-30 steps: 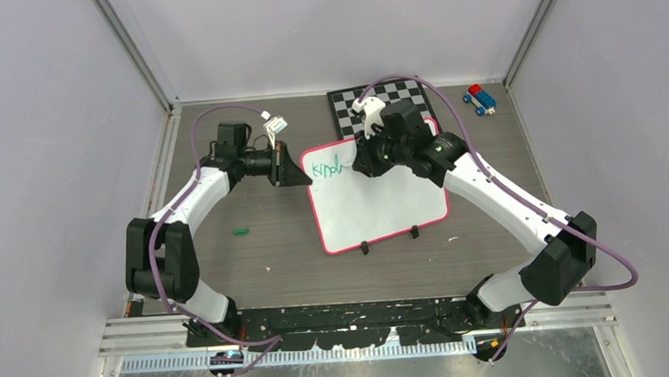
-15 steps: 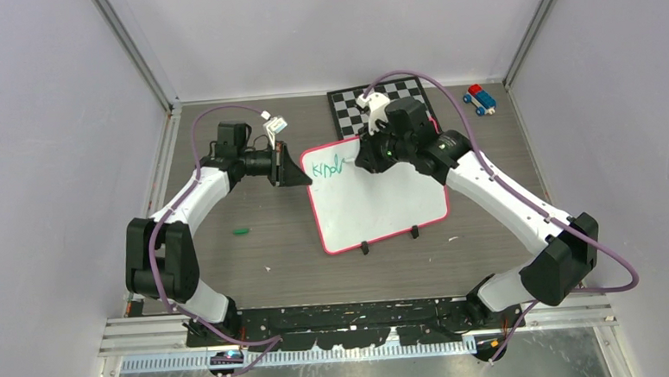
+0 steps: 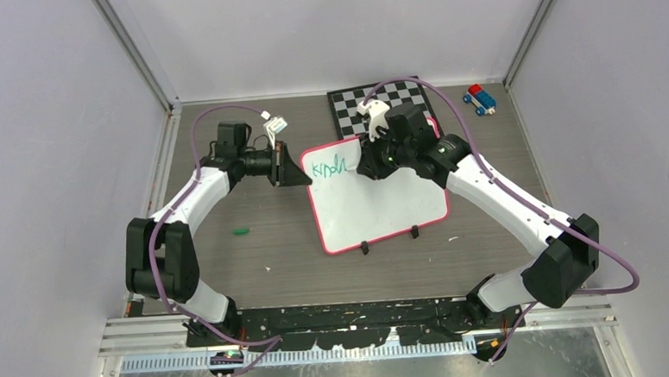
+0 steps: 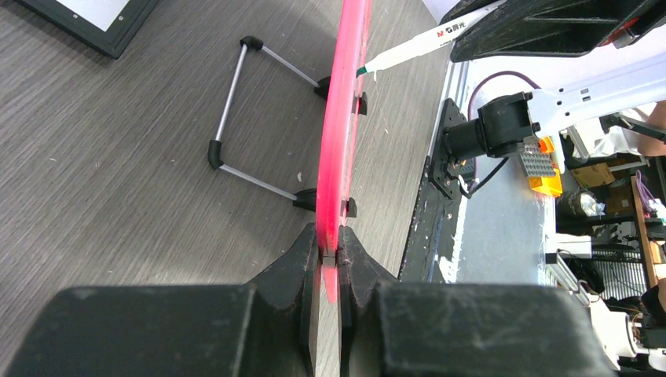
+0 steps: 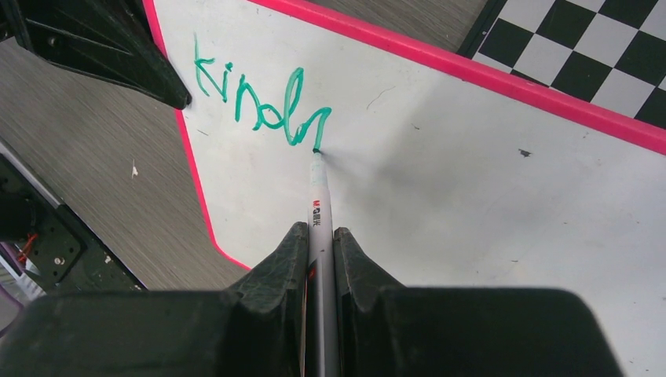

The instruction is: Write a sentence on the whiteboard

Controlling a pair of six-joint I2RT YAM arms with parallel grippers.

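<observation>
On whiteboard [image 3: 384, 207], green lettering [image 5: 263, 118] longer, r. hand [image 5: 320, 232] gripping marker [image 5: 318, 206], l. hand [image 4: 328, 237] clamping its frame [image 4: 344, 141]

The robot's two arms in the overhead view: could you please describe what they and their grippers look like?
Both arms, the left arm and the right arm, have smooth white link shells between bulky black joint housings. A purple cable runs along each. The left gripper and the right gripper have matte black, wedge-shaped fingers tapering towards their tips.
</observation>
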